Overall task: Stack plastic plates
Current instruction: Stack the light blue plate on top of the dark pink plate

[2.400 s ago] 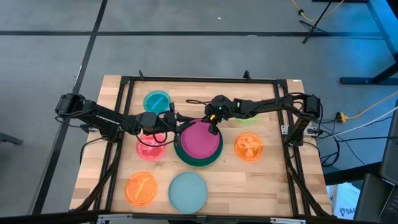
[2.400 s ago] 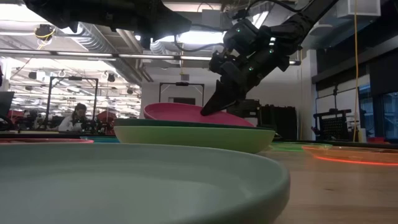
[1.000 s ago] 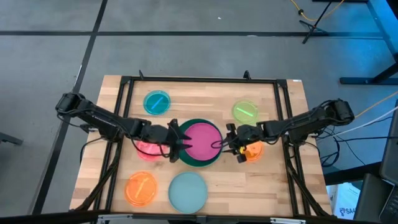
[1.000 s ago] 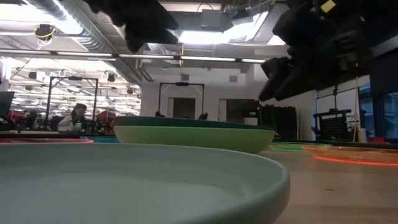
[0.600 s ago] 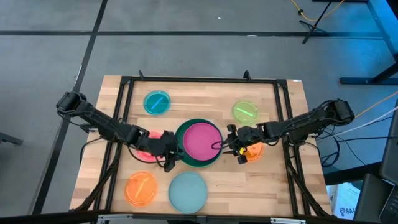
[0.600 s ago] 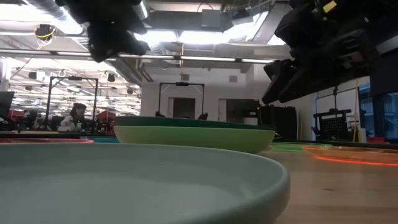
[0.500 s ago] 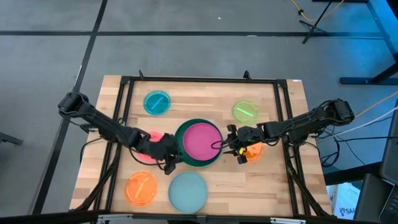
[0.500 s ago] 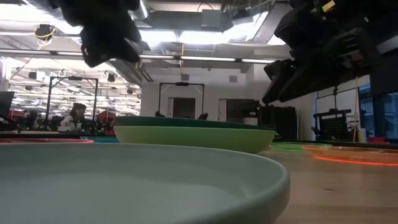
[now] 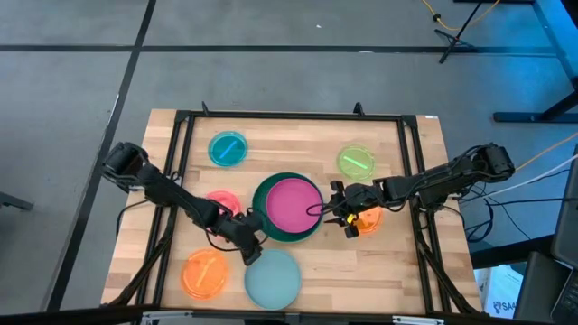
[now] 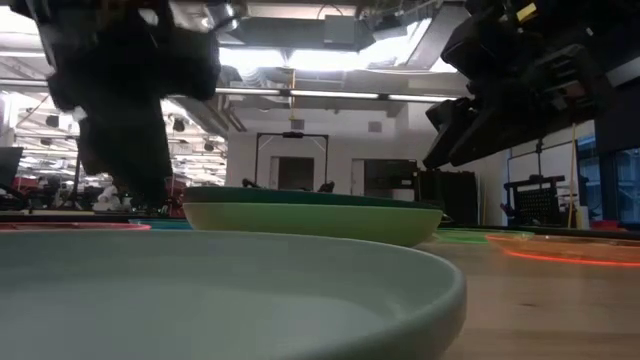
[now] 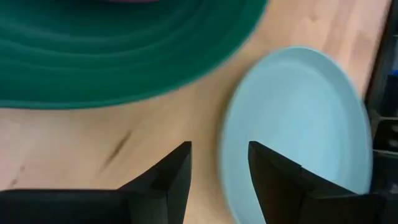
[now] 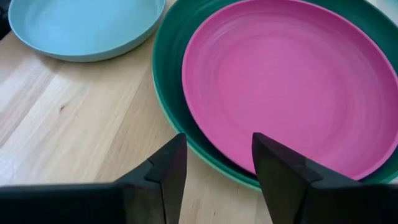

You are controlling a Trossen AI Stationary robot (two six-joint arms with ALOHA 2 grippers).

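Plates lie spread over the wooden table (image 9: 406,271). The left gripper (image 9: 250,251) hangs with its two fingers parted and nothing between them, just above the bare wood between the dark green plate (image 9: 262,221) and the pale blue plate (image 9: 274,278); its wrist view shows the pale blue plate's rim right beside one fingertip and the green rim just ahead. The magenta plate (image 9: 293,202) rests inside the dark green one, which in the low view sits in a mint green plate (image 10: 310,220). The right gripper (image 9: 335,209) hovers open and empty at the opposite edge of that stack, over an orange plate (image 9: 368,217). Behind the left gripper lies the red-pink plate (image 9: 222,200); beside it, a second orange plate (image 9: 204,273). Well beyond both grippers sit the cyan plate (image 9: 228,149) and the lime plate (image 9: 356,162)
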